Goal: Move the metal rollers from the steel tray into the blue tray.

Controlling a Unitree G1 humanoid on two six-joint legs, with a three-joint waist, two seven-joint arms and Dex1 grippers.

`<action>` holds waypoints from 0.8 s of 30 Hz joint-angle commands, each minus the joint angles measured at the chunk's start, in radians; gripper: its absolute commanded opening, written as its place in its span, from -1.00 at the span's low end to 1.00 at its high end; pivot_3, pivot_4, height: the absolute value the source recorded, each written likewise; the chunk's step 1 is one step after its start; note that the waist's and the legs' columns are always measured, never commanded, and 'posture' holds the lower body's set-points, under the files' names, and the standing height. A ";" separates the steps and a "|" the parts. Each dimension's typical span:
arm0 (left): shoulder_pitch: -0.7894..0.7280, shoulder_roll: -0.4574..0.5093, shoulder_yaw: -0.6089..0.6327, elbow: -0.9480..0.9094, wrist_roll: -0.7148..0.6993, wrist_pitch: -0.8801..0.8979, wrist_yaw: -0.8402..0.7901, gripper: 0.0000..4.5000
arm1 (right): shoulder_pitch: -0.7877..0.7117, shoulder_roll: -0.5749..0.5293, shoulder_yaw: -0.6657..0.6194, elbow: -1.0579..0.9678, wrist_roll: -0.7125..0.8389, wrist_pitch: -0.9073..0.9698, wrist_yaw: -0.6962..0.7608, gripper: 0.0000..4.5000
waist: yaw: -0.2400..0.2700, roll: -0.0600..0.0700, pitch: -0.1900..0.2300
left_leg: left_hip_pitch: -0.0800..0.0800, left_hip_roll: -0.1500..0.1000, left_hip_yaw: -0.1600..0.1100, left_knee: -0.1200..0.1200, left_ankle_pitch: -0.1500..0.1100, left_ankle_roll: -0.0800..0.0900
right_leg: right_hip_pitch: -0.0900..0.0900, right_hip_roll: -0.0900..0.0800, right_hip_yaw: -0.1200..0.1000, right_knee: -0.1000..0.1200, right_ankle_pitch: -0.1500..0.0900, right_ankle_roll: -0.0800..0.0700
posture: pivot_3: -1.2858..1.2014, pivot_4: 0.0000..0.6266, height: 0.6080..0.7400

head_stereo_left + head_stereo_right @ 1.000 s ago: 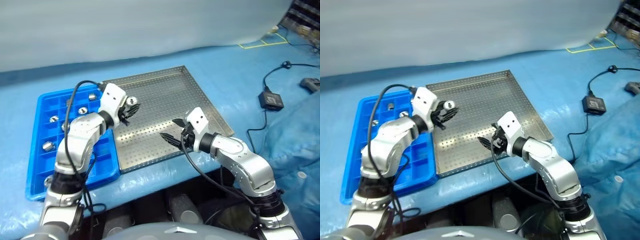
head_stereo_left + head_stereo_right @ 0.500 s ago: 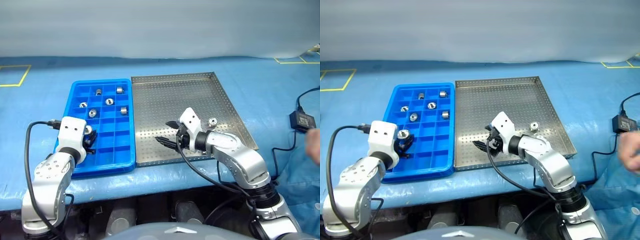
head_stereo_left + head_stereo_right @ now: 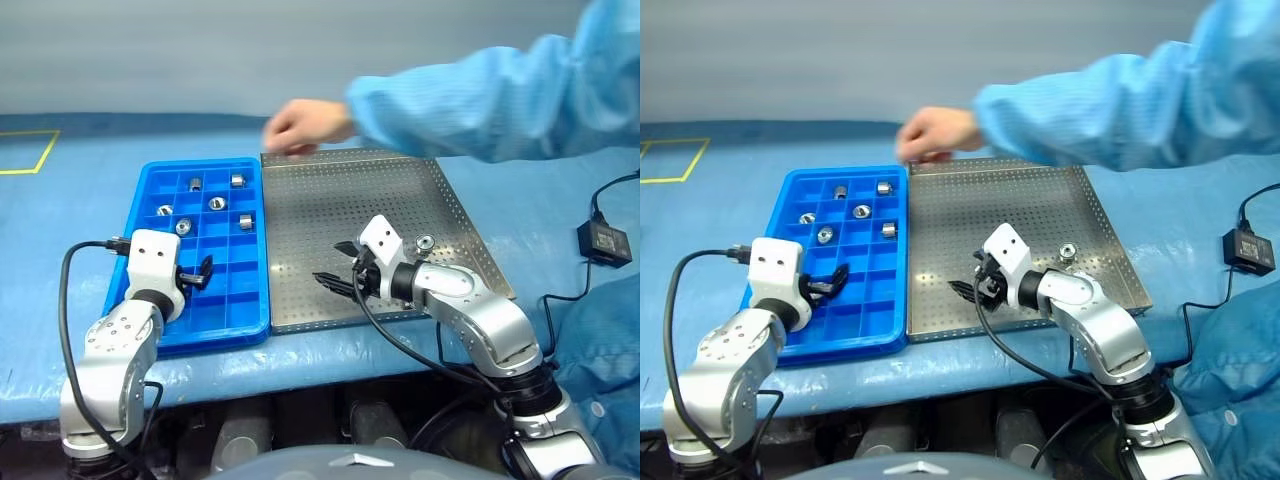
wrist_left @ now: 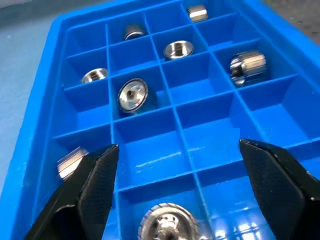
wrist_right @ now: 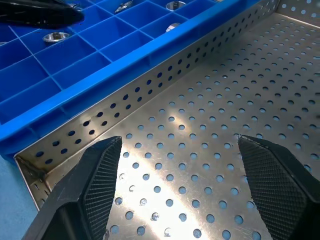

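The blue tray lies left of the steel tray. Several metal rollers sit in the blue tray's far compartments. One roller lies on the steel tray's right side. My left gripper hovers open over the blue tray's near-left cells. In the left wrist view a roller lies free in the compartment below its spread fingers. My right gripper stands open and empty just above the steel tray's front left, beside the rim shared with the blue tray.
A person's hand on a blue-sleeved arm reaches from the right over the steel tray's far edge. A black box with a cable lies at the right on the blue table cover. The table's front edge runs just below both trays.
The camera has swung. My left gripper carried a roller from the steel tray to the blue tray's near-left cells and opened; the roller now lies in a compartment. A person's arm has come in.
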 commanded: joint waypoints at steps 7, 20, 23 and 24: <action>-0.085 0.060 -0.214 0.026 -0.157 -0.198 -0.225 0.78 | -0.046 0.011 -0.081 -0.014 -0.146 0.209 -0.264 0.74 | -0.010 0.000 0.000 | 0.000 -0.001 0.002 0.000 0.000 0.000 | -0.001 0.000 0.002 0.000 0.000 0.000 | 0.00 -0.52 1.00; -0.142 0.079 -0.390 0.197 -0.136 -0.321 -0.270 0.78 | -0.084 0.347 -0.323 0.129 -0.263 0.311 -0.643 0.74 | -0.063 0.001 0.000 | -0.001 -0.002 0.002 -0.001 0.000 0.000 | -0.002 0.002 0.002 0.000 0.000 0.000 | -0.07 -0.52 1.00; -0.143 0.080 -0.400 0.199 -0.138 -0.329 -0.265 0.78 | -0.115 0.401 -0.340 0.203 -0.293 0.259 -0.707 0.74 | -0.076 0.001 0.000 | -0.001 -0.001 0.003 -0.001 0.000 0.000 | -0.002 0.002 0.003 0.000 0.001 0.000 | -0.07 -0.52 1.00; -0.143 0.081 -0.400 0.199 -0.139 -0.331 -0.263 0.78 | -0.122 0.410 -0.343 0.223 -0.300 0.243 -0.720 0.74 | -0.079 0.001 -0.001 | 0.000 -0.001 0.003 -0.001 0.000 0.000 | -0.002 0.002 0.003 0.000 0.001 0.000 | -0.06 -0.52 1.00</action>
